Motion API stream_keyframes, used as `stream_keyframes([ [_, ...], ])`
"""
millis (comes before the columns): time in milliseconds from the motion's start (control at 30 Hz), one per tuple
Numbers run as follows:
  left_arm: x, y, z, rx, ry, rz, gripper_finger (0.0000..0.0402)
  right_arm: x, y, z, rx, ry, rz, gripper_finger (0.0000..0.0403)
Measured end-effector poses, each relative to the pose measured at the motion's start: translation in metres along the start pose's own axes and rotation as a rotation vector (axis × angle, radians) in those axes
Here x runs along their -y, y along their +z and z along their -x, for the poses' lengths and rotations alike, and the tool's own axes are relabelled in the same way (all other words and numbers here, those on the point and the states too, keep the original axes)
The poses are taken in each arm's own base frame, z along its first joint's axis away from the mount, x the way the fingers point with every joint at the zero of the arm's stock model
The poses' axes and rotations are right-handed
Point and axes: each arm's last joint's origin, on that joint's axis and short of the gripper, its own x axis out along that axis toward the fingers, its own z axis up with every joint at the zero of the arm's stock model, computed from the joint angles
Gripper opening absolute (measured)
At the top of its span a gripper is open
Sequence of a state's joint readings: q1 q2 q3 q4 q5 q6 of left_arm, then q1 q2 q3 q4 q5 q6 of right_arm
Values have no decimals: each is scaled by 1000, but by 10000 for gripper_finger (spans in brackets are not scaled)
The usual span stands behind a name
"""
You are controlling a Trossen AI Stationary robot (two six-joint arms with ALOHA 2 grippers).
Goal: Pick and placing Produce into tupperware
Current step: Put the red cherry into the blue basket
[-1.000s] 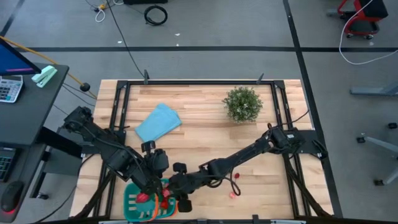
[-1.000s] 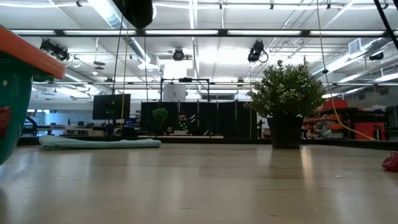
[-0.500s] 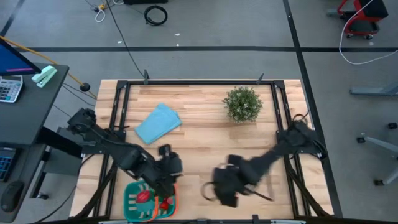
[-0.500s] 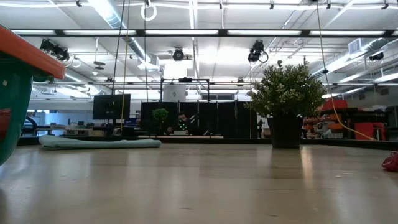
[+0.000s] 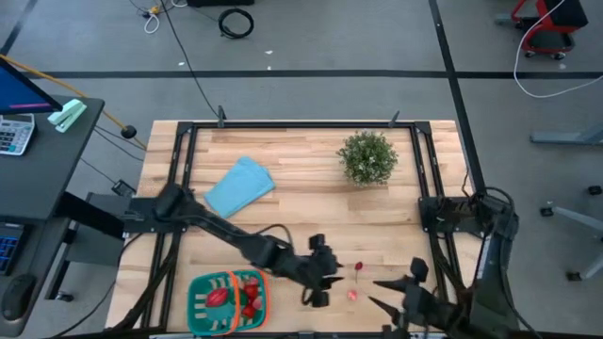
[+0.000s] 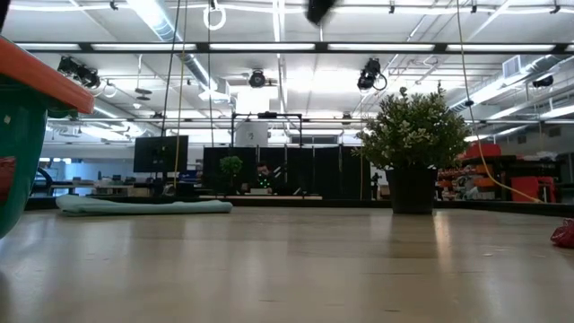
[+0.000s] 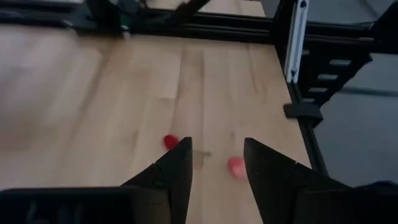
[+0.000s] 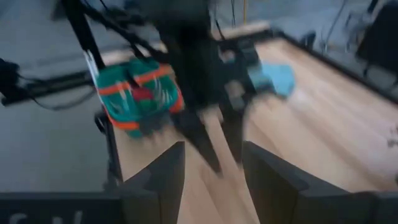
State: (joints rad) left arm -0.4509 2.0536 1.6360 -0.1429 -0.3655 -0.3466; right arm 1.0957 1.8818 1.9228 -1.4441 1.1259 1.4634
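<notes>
The teal tupperware point(image 5: 229, 301) with orange bands sits by the table's near edge, left of centre, with red produce point(image 5: 218, 298) inside; it also shows in the right wrist view point(image 8: 140, 93) and at the low view's left edge point(image 6: 18, 135). Two small pieces lie loose on the wood to its right: a red one point(image 5: 359, 267) point(image 7: 170, 142) and a pink one point(image 5: 352, 294) point(image 7: 236, 167). My left gripper point(image 5: 318, 287) point(image 7: 214, 155) hangs open just left of those two pieces, touching nothing. My right gripper point(image 5: 382, 293) point(image 8: 211, 162) is open and empty over the table's near right part.
A light blue folded cloth point(image 5: 239, 185) lies in the far left part of the table and a bushy potted plant point(image 5: 367, 157) stands far right of centre. Bare wood lies between them and around the loose pieces. Black frame rails point(image 5: 429, 212) run along the table's sides.
My left gripper has swung from above the tupperware toward the table's right and now hangs beside the two loose pieces. My right arm has pulled back from the tupperware toward the table's right near corner. The tupperware has stayed in place.
</notes>
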Motion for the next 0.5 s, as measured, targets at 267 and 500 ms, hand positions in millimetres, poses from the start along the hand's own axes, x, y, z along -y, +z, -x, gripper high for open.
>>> stream_keyframes([
  [267, -20, -53, -85, 16, -95, 86, 166, -9, -14, 1, 72, -2, 44, 167],
  [500, -32, -86, -115, -15, -67, 69, 199, -7, -9, -8, 66, -30, 56, 167],
])
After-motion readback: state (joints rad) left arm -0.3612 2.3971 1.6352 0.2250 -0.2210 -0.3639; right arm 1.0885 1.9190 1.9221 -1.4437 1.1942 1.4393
